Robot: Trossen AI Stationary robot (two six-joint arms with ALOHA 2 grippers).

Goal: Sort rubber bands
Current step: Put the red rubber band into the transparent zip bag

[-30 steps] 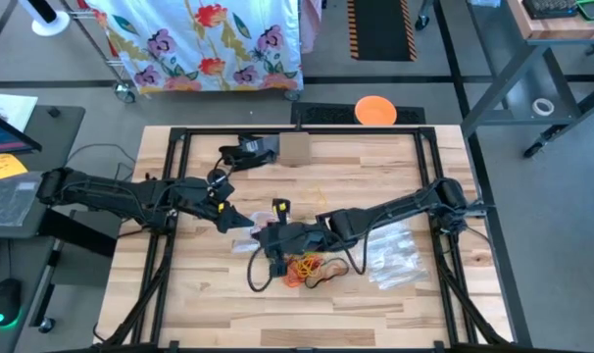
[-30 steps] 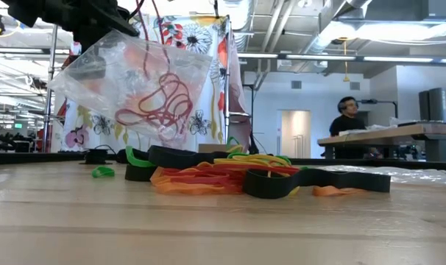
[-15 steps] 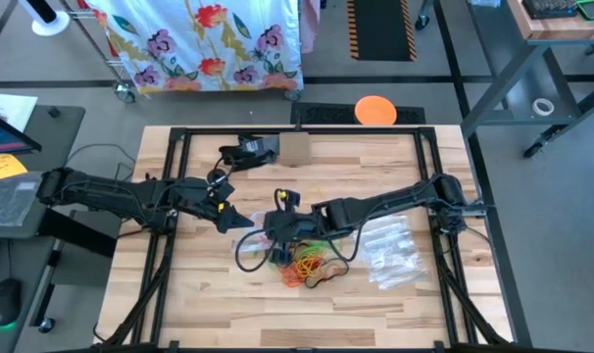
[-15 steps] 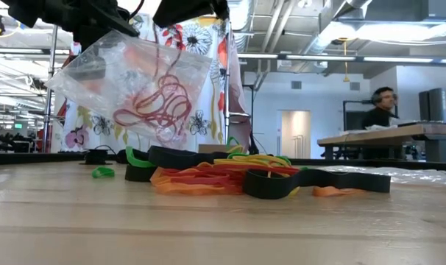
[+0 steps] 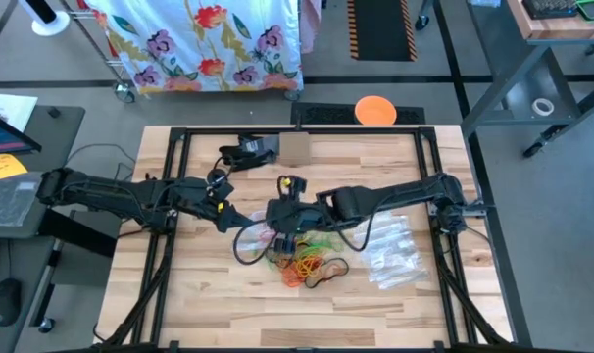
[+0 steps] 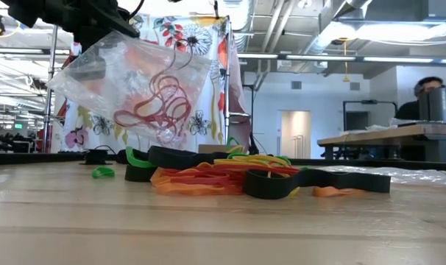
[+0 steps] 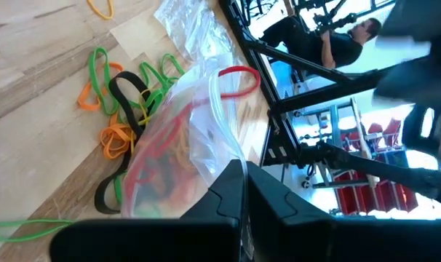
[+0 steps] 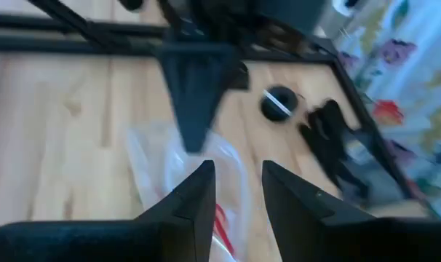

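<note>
A: Left of the pile of rubber bands (image 5: 312, 267), what is being recorded?

B: A clear bag (image 6: 138, 88) is being held up off the table (image 5: 209, 294) by the left gripper (image 5: 240, 223), just left of the pile. The fingers (image 7: 239, 196) are being kept pressed together on the bag's edge. Red loops (image 6: 158, 99) are being carried inside the bag, above and left of the pile in the low view.

A: And the pile itself?

B: It is being left loose on the wood near the table's middle: orange, red, yellow and green loops tangled with wide black ones. A single green band (image 6: 102, 171) is being noted lying apart, left of the pile in the low view.

A: Over the pile?

B: The right gripper (image 5: 285, 218) is being held above the pile's left edge, close beside the bag. Its fingers (image 8: 195, 200) are being seen parted, with nothing between them.

A: Right of the pile?

B: More clear zip bags (image 5: 390, 250) are being seen lying flat there, just beside it, under the right arm.
</note>
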